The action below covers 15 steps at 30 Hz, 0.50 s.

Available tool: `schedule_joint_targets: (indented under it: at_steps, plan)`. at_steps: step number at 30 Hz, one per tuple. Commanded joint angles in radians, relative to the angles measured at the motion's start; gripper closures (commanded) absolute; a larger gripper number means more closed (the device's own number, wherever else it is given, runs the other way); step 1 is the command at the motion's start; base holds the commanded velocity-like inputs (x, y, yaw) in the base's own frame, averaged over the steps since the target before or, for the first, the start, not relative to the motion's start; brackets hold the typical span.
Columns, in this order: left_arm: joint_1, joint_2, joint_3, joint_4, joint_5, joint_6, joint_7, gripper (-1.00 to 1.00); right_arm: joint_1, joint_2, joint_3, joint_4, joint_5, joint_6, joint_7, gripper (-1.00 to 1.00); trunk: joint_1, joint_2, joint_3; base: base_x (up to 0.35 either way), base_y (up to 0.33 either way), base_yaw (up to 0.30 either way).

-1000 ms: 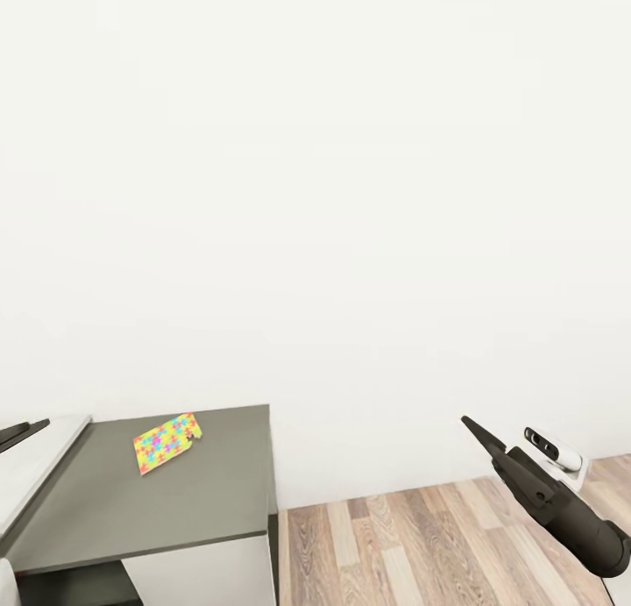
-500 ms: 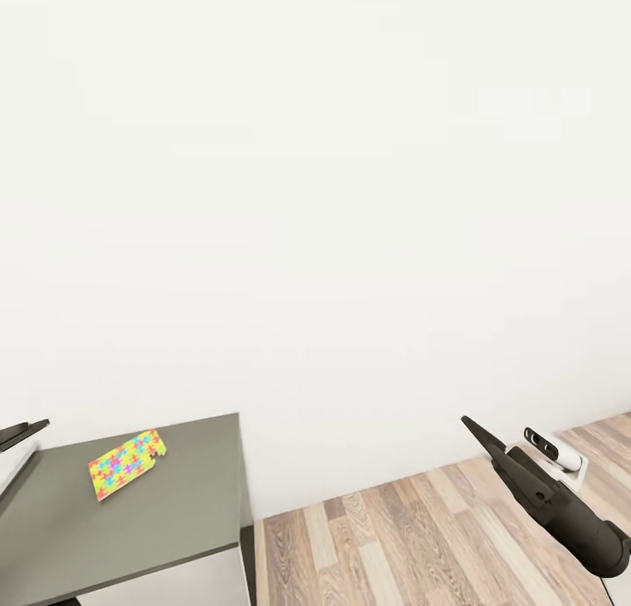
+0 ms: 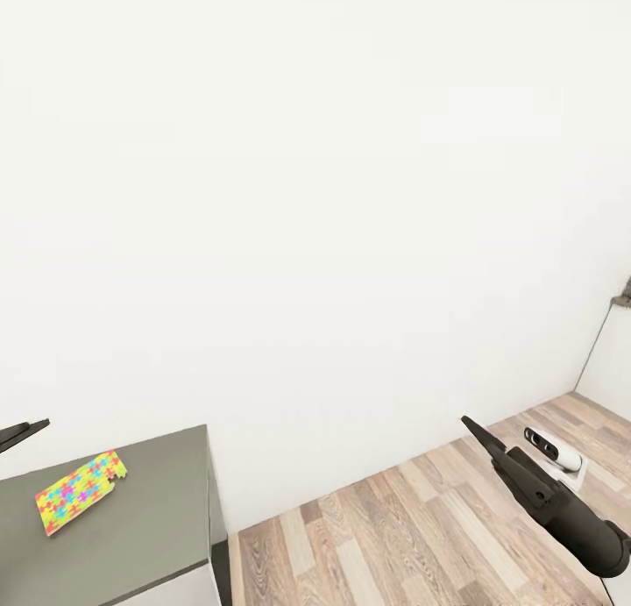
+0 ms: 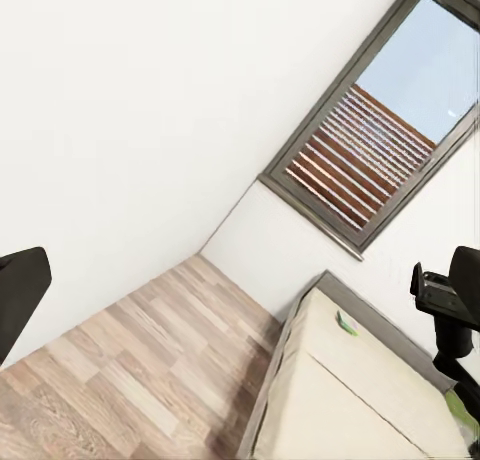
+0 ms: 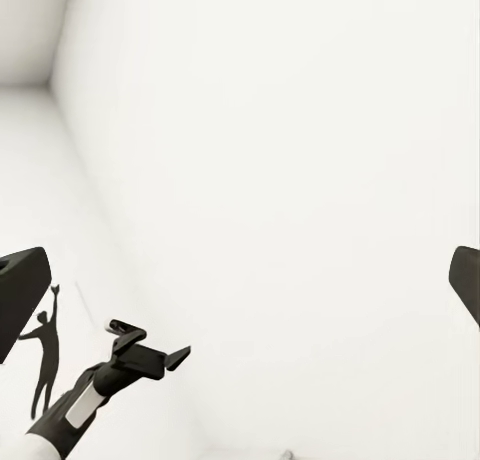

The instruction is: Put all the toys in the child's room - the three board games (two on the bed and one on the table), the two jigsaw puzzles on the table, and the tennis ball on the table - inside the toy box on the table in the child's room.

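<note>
Bright red, yellow, blue and pink, one jigsaw puzzle (image 3: 80, 491) lies flat on the grey worktop (image 3: 149, 536), well to the left of the right end effector (image 3: 480, 436), its long axis running diagonally toward the white wall (image 3: 315, 194). Wood plank floor (image 3: 421, 536) lies below. Both end effectors' fingers stand apart, holding nothing. Beyond the left end effector (image 4: 240, 280) are the bed (image 4: 350, 400) and a dark-framed window (image 4: 380, 130).

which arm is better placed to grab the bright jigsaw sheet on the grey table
Probably the left: the multicoloured jigsaw sheet lies on the dark grey table just below the left gripper; the right gripper hangs over the wood floor.
</note>
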Motion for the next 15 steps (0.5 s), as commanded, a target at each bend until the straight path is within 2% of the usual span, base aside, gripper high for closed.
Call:
schedule_joint_targets:
  at_steps: [1, 8, 15]
  plan:
    - [0.000, 0.000, 0.001, 0.000, -0.002, 0.011, -0.005, -1.00, -0.001, 0.000, 0.000, 0.000, -0.004, 0.010, -0.005, -1.00, 0.000, -0.001, 0.000, 0.000, 0.000, -0.257]
    - [0.000, -0.001, -0.003, 0.000, -0.002, 0.010, -0.005, -1.00, -0.001, 0.001, 0.002, 0.001, -0.003, 0.011, -0.087, -1.00, 0.000, -0.001, 0.006, 0.000, 0.000, -0.257]
    - [0.000, -0.003, -0.008, 0.000, -0.003, 0.009, -0.005, -1.00, -0.002, -0.011, 0.003, 0.004, -0.006, 0.031, -0.238, -1.00, 0.000, -0.001, 0.012, 0.000, 0.000, -0.257]
